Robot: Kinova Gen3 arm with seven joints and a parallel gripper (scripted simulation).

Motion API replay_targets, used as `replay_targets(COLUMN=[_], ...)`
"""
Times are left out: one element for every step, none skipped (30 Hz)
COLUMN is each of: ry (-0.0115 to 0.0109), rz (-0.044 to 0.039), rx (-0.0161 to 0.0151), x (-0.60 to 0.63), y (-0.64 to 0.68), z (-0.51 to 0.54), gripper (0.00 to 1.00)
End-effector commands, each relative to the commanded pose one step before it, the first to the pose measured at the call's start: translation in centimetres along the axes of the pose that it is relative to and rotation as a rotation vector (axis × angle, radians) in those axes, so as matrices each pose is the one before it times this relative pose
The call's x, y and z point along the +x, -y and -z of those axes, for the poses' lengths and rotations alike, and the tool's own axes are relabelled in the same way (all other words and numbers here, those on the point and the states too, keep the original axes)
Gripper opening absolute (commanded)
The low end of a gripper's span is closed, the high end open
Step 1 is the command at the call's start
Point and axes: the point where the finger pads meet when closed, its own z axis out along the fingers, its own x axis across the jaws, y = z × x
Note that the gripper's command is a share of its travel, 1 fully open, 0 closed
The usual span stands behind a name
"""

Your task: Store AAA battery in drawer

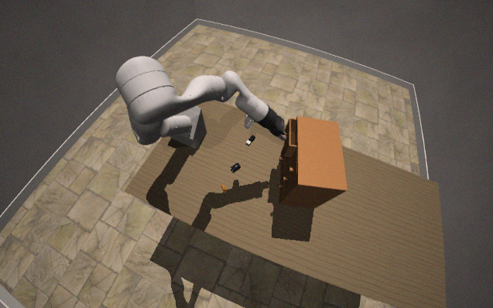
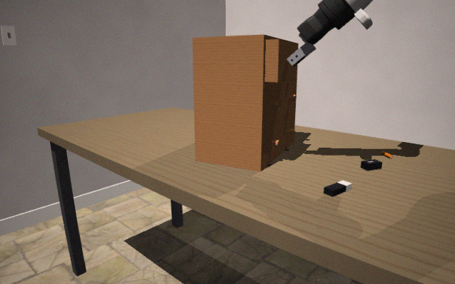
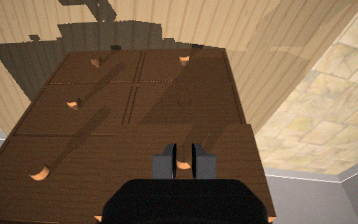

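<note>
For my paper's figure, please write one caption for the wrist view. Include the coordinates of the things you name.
Gripper [image 1: 283,136] [image 2: 291,61] [image 3: 184,155] at the knob [image 3: 183,165] of the partly open top-left drawer [image 1: 293,145] [image 2: 272,61] [image 3: 235,160], seen upside down.

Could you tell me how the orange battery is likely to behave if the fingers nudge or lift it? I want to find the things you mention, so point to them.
The orange battery [image 1: 224,188] [image 2: 387,155] is a slim cylinder lying on its side, so it would probably roll if nudged sideways. Its battery casing suggests it should stay stiff when squeezed. Its rounded sides might slip from an off-centre grip.
</note>
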Motion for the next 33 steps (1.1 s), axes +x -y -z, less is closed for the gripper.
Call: replay_targets(ry=[-0.00206,0.0,0.0,0.0,0.0,0.0,0.0,0.0,0.0,0.0,0.0,0.0,0.0,0.0,0.0,0.0,0.0,0.0,0.0,0.0,0.0,0.0,0.0,0.0,0.0,0.0,0.0,0.0,0.0,0.0,0.0,0.0,0.0], rz=[0.00286,0.0,0.00001,-0.00001,0.0,0.0,0.0,0.00001,0.0,0.0,0.0,0.00001,-0.00001,0.0,0.0,0.00001,-0.00001,0.0,0.0,0.0,0.0,0.0,0.0,0.0,0.0,0.0,0.0,0.0,0.0,0.0,0.0,0.0,0.0], rx=[-0.00168,0.0,-0.00001,0.00001,0.0,0.0,0.0,-0.00001,0.0,0.00001,0.0,-0.00001,0.00001,0.0,0.0,-0.00001,0.00001,0.0,0.0,-0.00001,0.0,0.0,0.0,0.00001,0.0,0.0,0.0,-0.00001,0.0,0.0,0.0,0.0,0.0], x=[0.052,0.0,-0.001,0.001,0.0,0.0,0.0,-0.001,0.0,0.0,0.0,-0.001,0.001,0.0,0.0,-0.001,0.001,0.0,0.0,-0.001,0.0,0.0,0.0,0.0,0.0,0.0,0.0,0.0,0.0,0.0,0.0,0.0,0.0], y=[0.212,0.096,0.095,0.095,0.0,0.0,0.094,0.093,0.092,0.091,0.089,0.087,0.085,0.083,0.081,0.078,0.076,0.073,0.07,0.067,0.064,0.0,0.0,0.061,0.058,0.054,0.051,0.047,0.044,0.041,0.037,0.034,0.031], z=[0.437,0.114,0.113,0.113,0.0,0.0,0.112,0.11,0.109,0.108,0.106,0.103,0.102,0.099,0.096,0.093,0.091,0.087,0.084,0.08,0.077,0.0,0.0,0.073,0.069,0.065,0.061,0.056,0.053,0.049,0.045,0.04,0.036], gripper=[0.37,0.37,0.37,0.37,0.37,0.37,0.37,0.37,0.37,0.37,0.37,0.37,0.37,0.37,0.37,0.37,0.37,0.37,0.37,0.37,0.37,0.37,0.37,0.37,0.37,0.37,0.37,0.37,0.37,0.37,0.37,0.37,0.37])
